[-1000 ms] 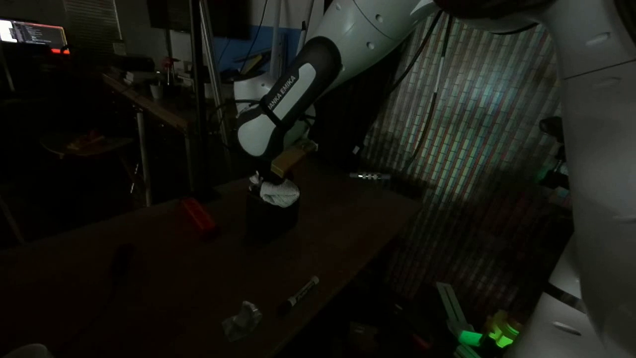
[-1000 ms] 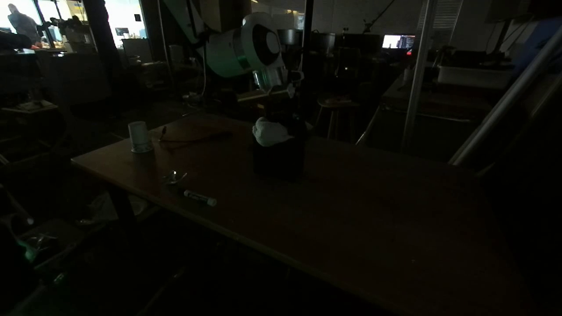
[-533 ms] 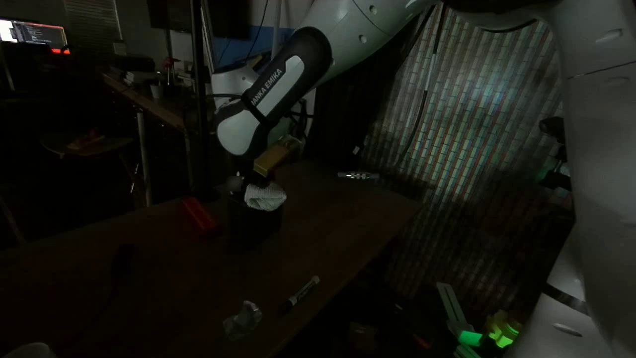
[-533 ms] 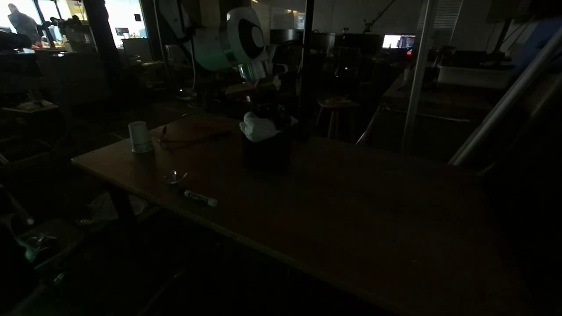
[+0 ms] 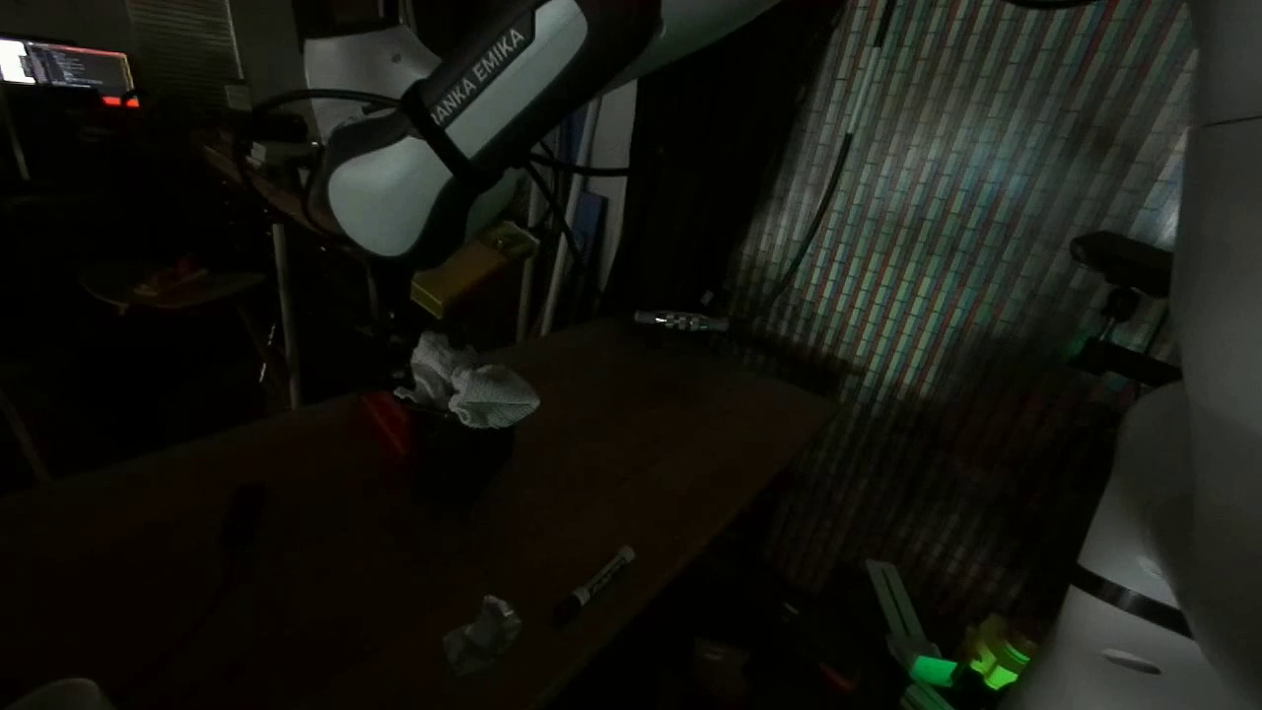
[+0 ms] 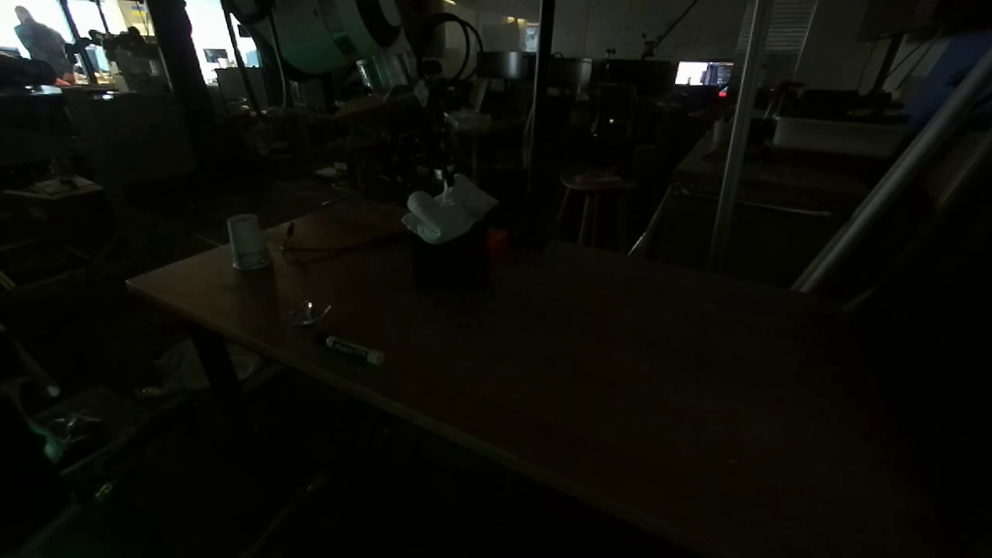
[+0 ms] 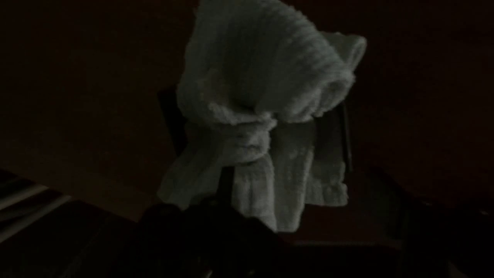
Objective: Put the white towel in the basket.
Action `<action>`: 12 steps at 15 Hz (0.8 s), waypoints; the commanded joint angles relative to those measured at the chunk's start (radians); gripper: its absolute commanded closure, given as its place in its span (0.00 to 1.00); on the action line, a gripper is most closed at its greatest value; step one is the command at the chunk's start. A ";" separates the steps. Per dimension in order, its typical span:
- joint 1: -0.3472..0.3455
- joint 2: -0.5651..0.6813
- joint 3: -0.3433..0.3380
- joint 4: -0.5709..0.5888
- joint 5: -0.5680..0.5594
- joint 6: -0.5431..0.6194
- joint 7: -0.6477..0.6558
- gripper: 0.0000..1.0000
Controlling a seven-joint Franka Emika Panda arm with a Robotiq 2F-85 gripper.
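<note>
The white towel (image 5: 488, 394) lies bunched over the top of the dark basket (image 5: 458, 463), with folds rising above the rim and hanging past it. In an exterior view the towel (image 6: 446, 217) covers most of the opening of the basket (image 6: 449, 267). The wrist view shows the towel (image 7: 262, 65) close up, spread across the basket's edges. My gripper (image 7: 305, 172) is open there, its dark fingers wide apart; the left one touches or overlaps the towel's folds, and I cannot tell which. In both exterior views the fingertips are lost in the dark above the basket.
A red object (image 5: 389, 422) stands right by the basket. Nearer the table's edge lie a marker (image 5: 596, 584) and a crumpled clear wrapper (image 5: 483, 636). A white cup (image 6: 248, 242) stands near a table corner, with a dark cable (image 6: 345, 246) behind it.
The basket and towel have shifted toward the red object, along with the arm. My gripper has opened and risen a little, and part of the towel now stands up higher.
</note>
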 commanded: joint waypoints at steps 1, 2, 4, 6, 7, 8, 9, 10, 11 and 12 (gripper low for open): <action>0.049 -0.043 0.021 0.011 -0.040 -0.062 0.095 0.00; 0.059 -0.044 0.028 0.018 -0.046 -0.076 0.117 0.00; 0.075 -0.043 0.036 0.034 -0.060 -0.103 0.156 0.00; 0.087 -0.037 0.036 0.054 -0.081 -0.134 0.198 0.25; 0.089 -0.037 0.031 0.064 -0.098 -0.152 0.219 0.30; 0.089 -0.036 0.028 0.073 -0.111 -0.169 0.235 0.38; 0.088 -0.034 0.024 0.084 -0.129 -0.189 0.254 0.46; 0.083 -0.033 0.019 0.095 -0.142 -0.211 0.266 0.55; 0.079 -0.031 0.014 0.105 -0.153 -0.230 0.278 0.62; 0.073 -0.028 0.009 0.116 -0.160 -0.249 0.285 0.68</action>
